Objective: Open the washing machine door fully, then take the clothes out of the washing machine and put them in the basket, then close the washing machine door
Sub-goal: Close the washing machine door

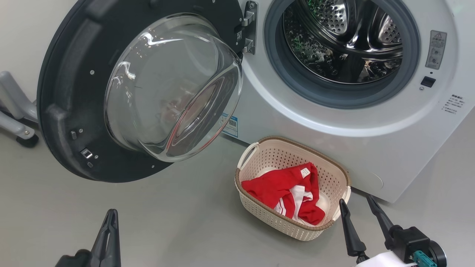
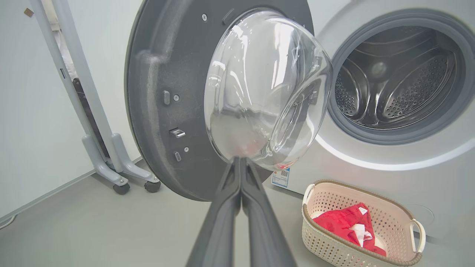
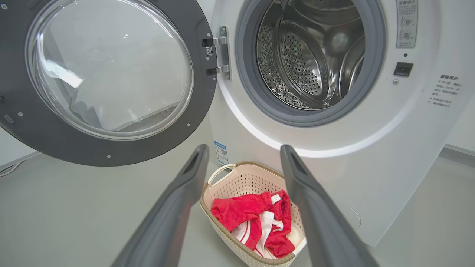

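The white washing machine [image 1: 326,122] [image 3: 371,178] has its steel drum [image 1: 345,40] [image 2: 393,78] bare. The washing machine door [image 1: 66,111] [image 2: 163,66] [image 3: 200,96] stands swung wide to the left, its clear glass bowl bulging outward. On the floor in front sits the cream basket [image 1: 267,217] [image 2: 326,244] [image 3: 241,178], and the red clothes [image 1: 282,189] [image 2: 341,222] [image 3: 241,211] with white stripes lie inside it. My left gripper [image 1: 109,218] [image 2: 241,163] is shut and empty, low at the left, below the door. Just right of the basket, my right gripper [image 1: 356,202] [image 3: 243,152] is open and empty.
A grey wheeled stand [image 1: 16,122] [image 2: 111,163] is by the wall, left of the door. Grey floor spreads in front of the machine. A blue sticker [image 1: 231,126] [image 3: 221,150] marks the machine's lower front.
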You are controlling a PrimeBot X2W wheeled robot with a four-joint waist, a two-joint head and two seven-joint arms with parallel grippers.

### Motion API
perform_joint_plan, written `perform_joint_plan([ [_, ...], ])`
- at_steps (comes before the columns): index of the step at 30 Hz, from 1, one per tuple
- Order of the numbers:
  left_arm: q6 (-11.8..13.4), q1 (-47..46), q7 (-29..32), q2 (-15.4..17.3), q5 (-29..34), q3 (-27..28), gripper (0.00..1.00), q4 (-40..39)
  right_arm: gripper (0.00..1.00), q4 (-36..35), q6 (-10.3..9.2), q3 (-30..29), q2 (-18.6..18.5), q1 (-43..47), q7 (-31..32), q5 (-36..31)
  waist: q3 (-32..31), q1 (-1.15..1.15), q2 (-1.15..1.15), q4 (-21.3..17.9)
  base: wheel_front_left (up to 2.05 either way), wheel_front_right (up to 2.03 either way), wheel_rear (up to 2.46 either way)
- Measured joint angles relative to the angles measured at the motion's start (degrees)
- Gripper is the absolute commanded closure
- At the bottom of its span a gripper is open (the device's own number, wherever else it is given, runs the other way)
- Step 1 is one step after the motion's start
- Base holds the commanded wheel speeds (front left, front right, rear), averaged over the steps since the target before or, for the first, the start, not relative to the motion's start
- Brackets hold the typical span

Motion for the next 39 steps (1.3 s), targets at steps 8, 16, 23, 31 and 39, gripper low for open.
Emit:
perform_joint_plan([
  [8,-3.38,-0.02,-0.56,-2.05,-14.30,0.58,1.00,-1.97,0.00,0.08,0.00,0.01,-0.01,-0.52,0.00,-0.08,0.48,0.00,0.00,0.11,0.00,0.00,0.00],
  [16,-7.80,-0.38,-2.76,-2.32,-40.16,0.21,1.00,-7.89,0.00,0.03,-0.03,0.09,-0.15,-1.31,0.09,-0.35,1.44,0.00,0.00,0.32,0.00,0.00,0.00],
  [23,-9.13,-3.90,-5.34,-2.41,-56.32,0.98,1.00,-12.99,0.00,0.03,0.01,0.27,-0.46,-2.37,0.51,-0.49,2.06,0.00,0.00,0.52,0.00,0.00,0.00],
  [31,-10.14,-11.63,-3.42,-2.45,-68.85,15.12,1.00,-13.10,0.00,0.07,0.02,0.56,-0.57,-2.46,0.59,-0.51,2.12,0.00,0.00,0.46,0.00,0.00,0.00],
  [39,-8.04,-20.29,1.97,5.87,-75.27,23.94,1.00,-7.12,0.00,0.00,0.34,1.13,-0.80,-3.34,1.27,-0.59,2.75,0.00,0.00,0.22,0.00,0.00,0.00],
])
